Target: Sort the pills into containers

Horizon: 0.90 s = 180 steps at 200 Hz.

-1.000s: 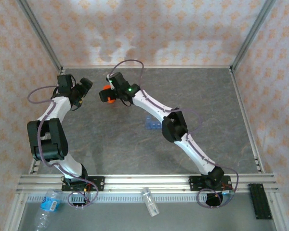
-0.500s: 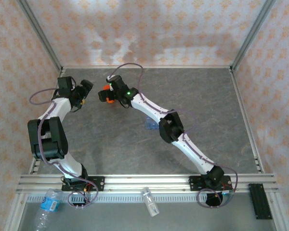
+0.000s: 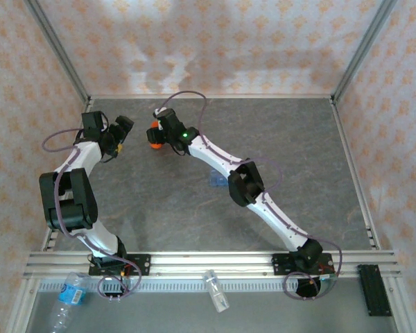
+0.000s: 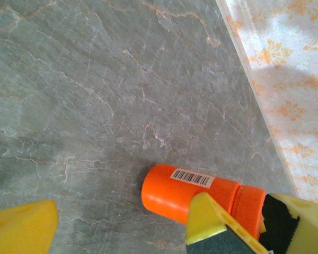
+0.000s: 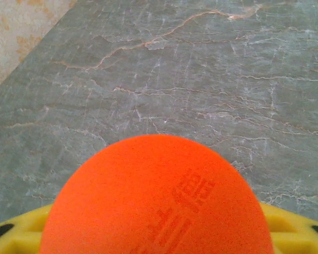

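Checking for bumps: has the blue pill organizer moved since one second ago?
No. The blue pill organizer lies straight beyond the clear bottle by the near rail, as before.

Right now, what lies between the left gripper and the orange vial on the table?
Nothing. In the top external view, the grey table between the left gripper and the orange vial is bare.

On table [image 3: 312,159]: vial [image 3: 154,144] far left, organizer strip [image 3: 216,180] centre, nearer; bottle [image 3: 68,295] off near-left edge.

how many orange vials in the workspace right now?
1. The orange vial sits at the far left of the table, between the right jaws. Others could be hidden from the cameras.
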Tool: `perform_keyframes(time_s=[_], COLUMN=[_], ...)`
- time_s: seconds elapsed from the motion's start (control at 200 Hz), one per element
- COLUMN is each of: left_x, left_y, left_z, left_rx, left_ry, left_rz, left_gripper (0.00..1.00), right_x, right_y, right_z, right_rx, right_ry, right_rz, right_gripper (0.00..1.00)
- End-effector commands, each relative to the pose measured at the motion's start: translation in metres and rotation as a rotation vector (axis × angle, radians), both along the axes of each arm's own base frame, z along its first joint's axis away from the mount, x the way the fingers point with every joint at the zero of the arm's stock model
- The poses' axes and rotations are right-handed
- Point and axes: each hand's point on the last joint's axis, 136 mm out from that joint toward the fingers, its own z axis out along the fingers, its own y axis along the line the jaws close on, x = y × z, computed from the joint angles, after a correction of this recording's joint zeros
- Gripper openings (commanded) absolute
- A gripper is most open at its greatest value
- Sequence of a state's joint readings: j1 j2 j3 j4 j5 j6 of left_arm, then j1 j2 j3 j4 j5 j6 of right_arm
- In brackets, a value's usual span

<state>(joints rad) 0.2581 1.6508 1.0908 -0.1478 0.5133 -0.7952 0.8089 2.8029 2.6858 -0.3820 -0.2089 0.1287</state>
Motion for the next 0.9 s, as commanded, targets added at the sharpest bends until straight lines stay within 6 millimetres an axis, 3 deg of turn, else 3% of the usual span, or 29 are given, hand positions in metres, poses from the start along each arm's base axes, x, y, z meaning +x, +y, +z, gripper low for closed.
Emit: perform_keyframes(time_s=[0.0, 0.17, 0.3, 0.465, 0.676, 0.896], left_x=[-0.003, -0.002, -0.001, 0.002, -0.002, -0.018], left_y=[-0.001, -0.009, -0.022, -0.066, -0.127, -0.181], left_z=[0.009, 0.018, 0.029, 0.052, 0.089, 0.126], left_rx=[-0.021, -0.057, -0.054, -0.002, 0.189, 0.41], left_ry=[-0.032, -0.092, -0.163, -0.261, -0.39, -0.608], left_rz=[-0.009, -0.034, -0.1, -0.26, -0.457, -0.661], left_gripper=[1.0, 1.0, 1.0, 1.0, 1.0, 1.0], right_x=[-0.004, -0.015, -0.018, -0.017, -0.037, -0.066], right_y=[-0.004, -0.023, -0.056, -0.112, -0.181, -0.232], right_z=[0.054, 0.091, 0.124, 0.17, 0.229, 0.253], right_rx=[0.021, -0.043, -0.083, -0.076, -0.079, -0.078], right_ry=[-0.046, -0.063, -0.052, -0.004, 0.028, 0.107], right_rz=[0.006, 0.012, -0.021, -0.087, -0.132, -0.14], right_gripper=[0.45, 0.38, 0.36, 0.35, 0.35, 0.35])
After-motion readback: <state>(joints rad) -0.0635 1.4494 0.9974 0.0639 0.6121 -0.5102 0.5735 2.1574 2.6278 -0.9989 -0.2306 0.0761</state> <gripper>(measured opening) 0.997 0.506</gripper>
